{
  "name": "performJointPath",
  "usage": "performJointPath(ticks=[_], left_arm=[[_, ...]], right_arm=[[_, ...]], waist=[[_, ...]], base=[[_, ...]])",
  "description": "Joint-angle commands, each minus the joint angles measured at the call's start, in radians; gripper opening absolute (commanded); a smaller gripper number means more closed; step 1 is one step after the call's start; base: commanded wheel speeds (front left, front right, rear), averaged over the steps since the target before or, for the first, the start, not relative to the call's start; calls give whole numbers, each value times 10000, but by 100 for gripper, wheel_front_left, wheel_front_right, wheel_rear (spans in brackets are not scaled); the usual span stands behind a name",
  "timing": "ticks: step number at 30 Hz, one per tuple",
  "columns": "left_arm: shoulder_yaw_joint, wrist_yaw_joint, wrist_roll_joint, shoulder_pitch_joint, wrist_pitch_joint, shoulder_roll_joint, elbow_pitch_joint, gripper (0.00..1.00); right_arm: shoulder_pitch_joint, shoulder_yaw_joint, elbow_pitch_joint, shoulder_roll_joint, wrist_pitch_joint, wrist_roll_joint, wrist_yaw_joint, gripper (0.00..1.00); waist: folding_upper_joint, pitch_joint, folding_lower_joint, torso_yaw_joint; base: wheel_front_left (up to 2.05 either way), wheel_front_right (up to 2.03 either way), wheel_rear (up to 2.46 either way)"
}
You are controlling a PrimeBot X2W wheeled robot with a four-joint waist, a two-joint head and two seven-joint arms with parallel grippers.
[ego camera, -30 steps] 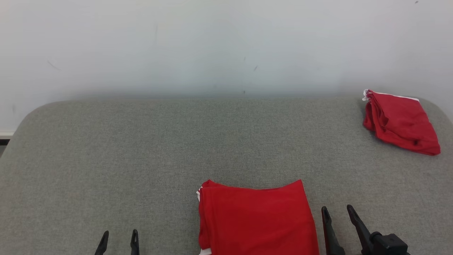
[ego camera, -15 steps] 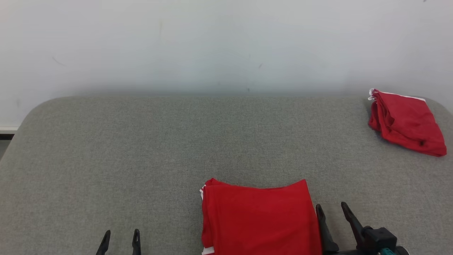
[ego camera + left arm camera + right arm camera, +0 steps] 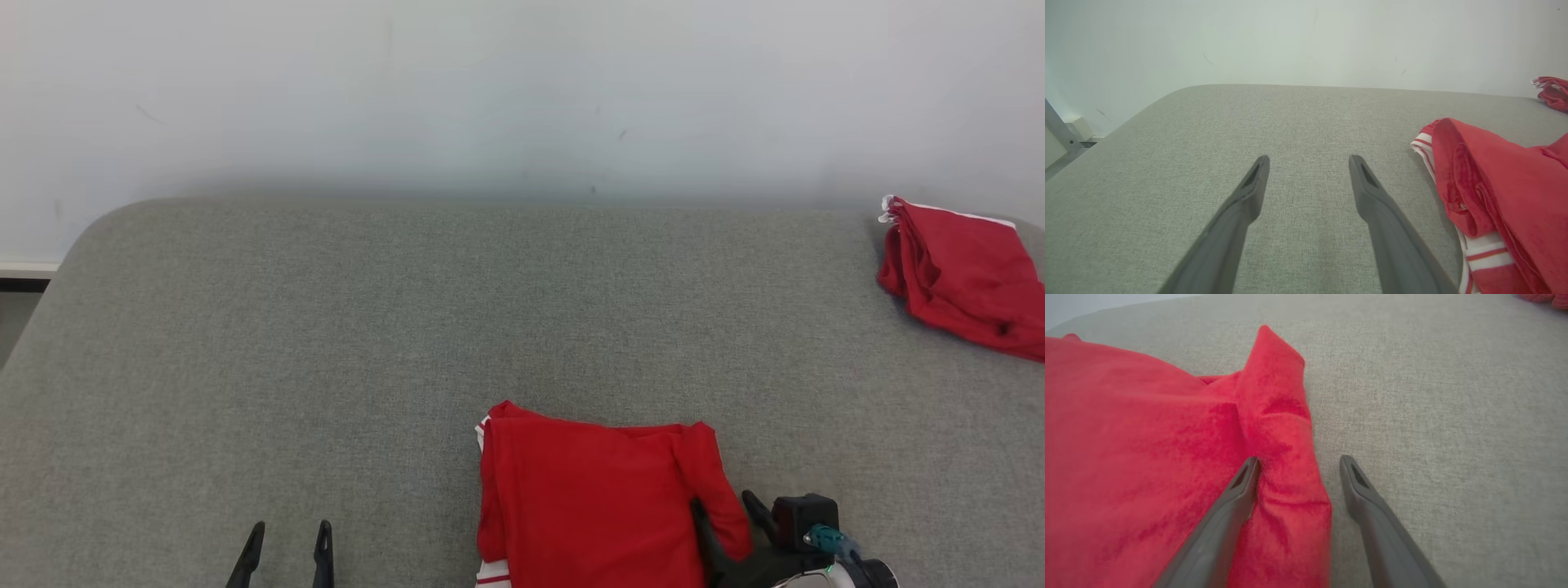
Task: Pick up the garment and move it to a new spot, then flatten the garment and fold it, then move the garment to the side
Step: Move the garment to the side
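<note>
The folded red garment (image 3: 588,498) lay at the front edge of the grey surface (image 3: 367,327), right of the middle, its right border bunched up. The right gripper (image 3: 1299,458) had its fingers spread astride that border, one on the cloth, the other over bare surface, clamping nothing. The left gripper (image 3: 291,527) hung near the front edge, well left of the garment, fingers likewise apart and empty. A second garment (image 3: 963,273), also red, lay at the far right corner

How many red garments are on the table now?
2. One folded garment lies at the near edge, its right border between the open fingers of the right gripper; the other garment sits bunched at the far right corner.
</note>
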Motion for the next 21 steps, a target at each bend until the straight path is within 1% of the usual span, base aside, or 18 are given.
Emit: performJointPath(ticks=[1,2,3,4,5,12,17,21], left_arm=[[-7,-7,68,-83,-18,-16,24,100],[-3,-4,55,-81,-18,-15,30,100],[-9,0,38,-82,-18,-15,31,100],[-7,4,24,-72,-18,-15,24,100],[-10,10,13,-54,-18,-15,15,100],[-67,49,-17,-8,-18,-15,-16,100],[-159,56,-54,-78,-18,-15,-58,100],[-189,57,-78,-283,-18,-15,-125,100]], right_arm=[[-87,192,376,19,143,203,-28,100],[-115,329,562,23,204,401,-26,100],[-123,505,692,28,237,660,-26,93],[-133,673,792,34,259,902,-26,42],[-164,801,891,39,235,1071,-26,0],[-603,1211,1146,-84,2,1726,-28,0],[-1361,1419,1063,-504,-85,2055,-28,0],[-2310,1505,956,-936,25,2236,-28,0]], waist=[[0,3,-1,37],[0,-4,-1,46],[0,-17,-1,53],[0,-30,-1,52],[0,-43,-1,44],[0,-114,-1,23],[0,-44,-1,55],[0,250,-1,58]], base=[[0,0,0],[0,0,0],[0,0,0],[0,0,0],[0,0,0],[0,0,0],[0,0,0],[0,0,0]])
